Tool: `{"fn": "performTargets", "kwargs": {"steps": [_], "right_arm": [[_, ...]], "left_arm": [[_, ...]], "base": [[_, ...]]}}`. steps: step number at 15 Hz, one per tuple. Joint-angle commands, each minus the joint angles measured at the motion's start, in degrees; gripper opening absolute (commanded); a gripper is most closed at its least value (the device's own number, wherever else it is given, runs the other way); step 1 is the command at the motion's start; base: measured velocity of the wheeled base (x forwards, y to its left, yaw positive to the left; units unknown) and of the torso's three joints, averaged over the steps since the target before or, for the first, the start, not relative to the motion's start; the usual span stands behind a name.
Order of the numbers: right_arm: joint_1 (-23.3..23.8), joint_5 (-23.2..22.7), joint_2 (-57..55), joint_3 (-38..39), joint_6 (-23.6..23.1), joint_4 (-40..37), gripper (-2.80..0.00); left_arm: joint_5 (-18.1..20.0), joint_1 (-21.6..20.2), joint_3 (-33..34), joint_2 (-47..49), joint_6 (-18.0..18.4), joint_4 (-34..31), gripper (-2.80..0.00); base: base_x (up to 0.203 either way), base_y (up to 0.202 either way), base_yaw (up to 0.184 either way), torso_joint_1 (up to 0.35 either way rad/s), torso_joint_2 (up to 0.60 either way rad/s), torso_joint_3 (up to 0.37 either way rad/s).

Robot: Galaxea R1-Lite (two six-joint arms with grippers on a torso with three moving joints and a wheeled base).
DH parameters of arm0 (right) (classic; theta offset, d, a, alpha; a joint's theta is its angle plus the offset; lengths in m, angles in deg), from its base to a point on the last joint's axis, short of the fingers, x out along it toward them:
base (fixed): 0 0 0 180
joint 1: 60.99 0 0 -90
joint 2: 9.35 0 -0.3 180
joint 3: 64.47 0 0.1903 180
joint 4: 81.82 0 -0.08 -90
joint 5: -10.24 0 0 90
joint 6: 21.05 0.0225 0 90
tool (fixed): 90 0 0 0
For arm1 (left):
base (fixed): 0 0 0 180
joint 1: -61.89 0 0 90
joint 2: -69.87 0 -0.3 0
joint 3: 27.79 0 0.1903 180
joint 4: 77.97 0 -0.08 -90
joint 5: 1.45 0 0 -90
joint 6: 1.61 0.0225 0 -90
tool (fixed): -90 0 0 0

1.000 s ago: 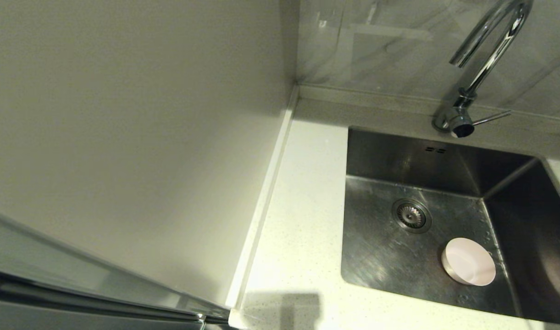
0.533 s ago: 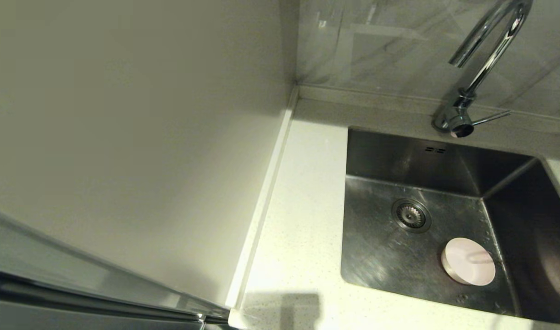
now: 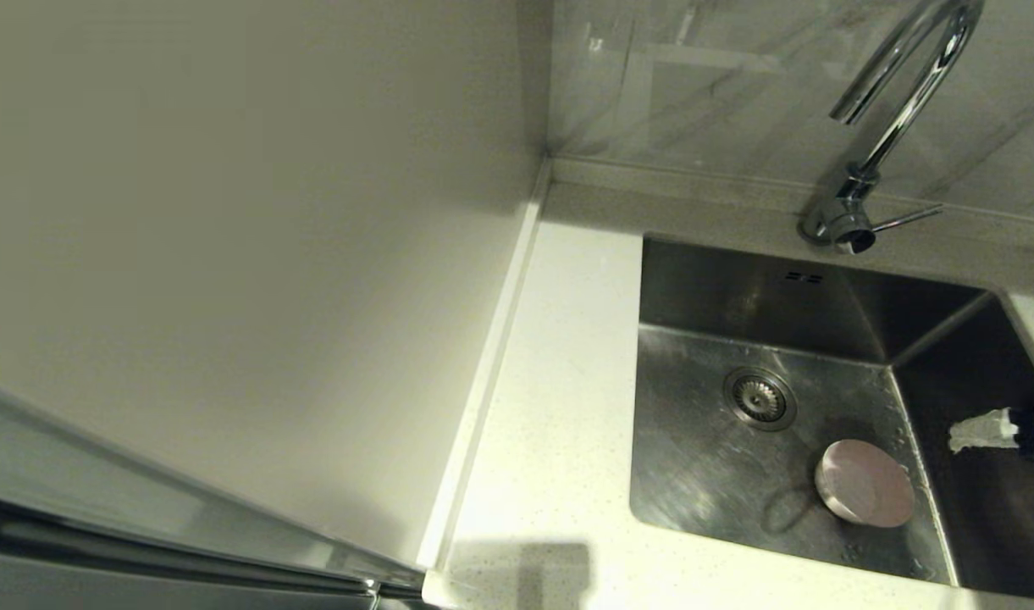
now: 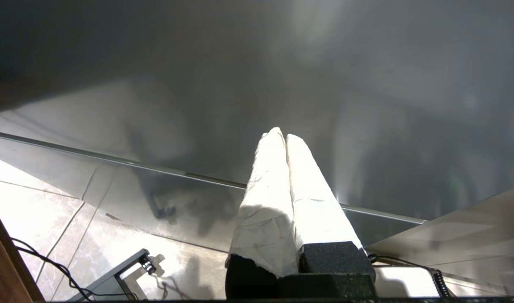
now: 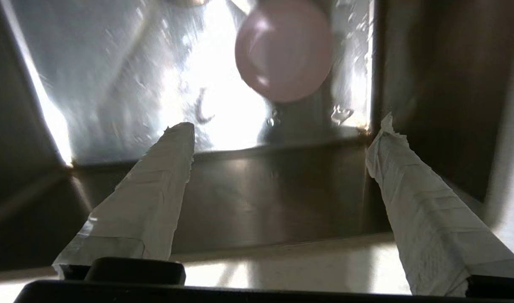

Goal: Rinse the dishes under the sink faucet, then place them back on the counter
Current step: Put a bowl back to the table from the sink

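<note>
— Since a second ago, what has changed?

— Right gripper [image 3: 982, 430] has come into the head view at the right edge, above the sink's right side; before, only its shadow crossed the pink bowl [image 3: 865, 483]. Now a shadow falls over the bowl and darkens it.

— Where is that bowl?

— It lies on the floor of the sink [image 3: 711, 474], in the near right part, close to the right wall and well apart from the drain strainer [image 3: 760, 398]. From the right wrist view the bowl [image 5: 284, 50] sits ahead of the taped fingers [image 5: 160, 189], not between them and not touched.

— And the fingers?

— Spread wide, nothing between them. The left gripper [image 4: 284, 136] is down below the counter, its fingers pressed together, holding nothing.

— What else is around?

— Faucet [image 3: 893, 110] stands behind the sink, lever [image 3: 906, 219] pointing right; I see no water running. Counter [image 3: 559, 407] lies left of the basin.
</note>
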Motion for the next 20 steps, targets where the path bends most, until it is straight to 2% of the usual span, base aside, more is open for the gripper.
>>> {"fn": "performTargets", "kwargs": {"steps": [1, 4, 5, 7, 9, 10, 15, 20], "right_arm": [[-1.6, 0.6, -8.3, 0.5, 0.1, 2.8, 0.0], [-1.7, 4.4, -15.2, 3.0, -0.1, 14.3, 0.0], [-1.8, 6.2, -17.3, 2.9, -0.5, 16.0, 0.0], [-2.4, 10.9, -22.5, 0.2, -0.3, 16.5, 0.0], [-4.5, 17.5, -28.0, -2.4, 3.6, 16.2, 0.0], [-6.0, 18.5, -29.4, -3.4, 4.6, 15.2, 0.0], [-14.2, 18.8, -35.1, -10.1, 9.0, 10.5, 0.0], [-13.9, 18.9, -43.6, -18.7, 11.4, 7.3, 0.0]], "left_arm": [[0.0, 0.0, 0.0, -0.2, 0.0, 0.0, -2.8], [0.0, 0.0, 0.0, -0.2, 0.0, 0.0, -2.8], [0.0, 0.0, 0.0, -0.2, 0.0, 0.0, -2.8], [0.0, 0.0, 0.0, -0.2, 0.0, 0.0, -2.8], [0.0, 0.0, 0.0, -0.2, 0.0, 0.0, -2.8], [0.0, 0.0, 0.0, -0.2, 0.0, 0.0, -2.8], [0.0, 0.0, 0.0, -0.2, 0.0, 0.0, -2.8], [0.0, 0.0, 0.0, -0.3, 0.0, 0.0, -2.8]], "base": [[0.0, 0.0, 0.0, 0.0, 0.0, 0.0], [0.0, 0.0, 0.0, 0.0, 0.0, 0.0], [0.0, 0.0, 0.0, 0.0, 0.0, 0.0], [0.0, 0.0, 0.0, 0.0, 0.0, 0.0], [0.0, 0.0, 0.0, 0.0, 0.0, 0.0], [0.0, 0.0, 0.0, 0.0, 0.0, 0.0], [0.0, 0.0, 0.0, 0.0, 0.0, 0.0], [0.0, 0.0, 0.0, 0.0, 0.0, 0.0]]}}
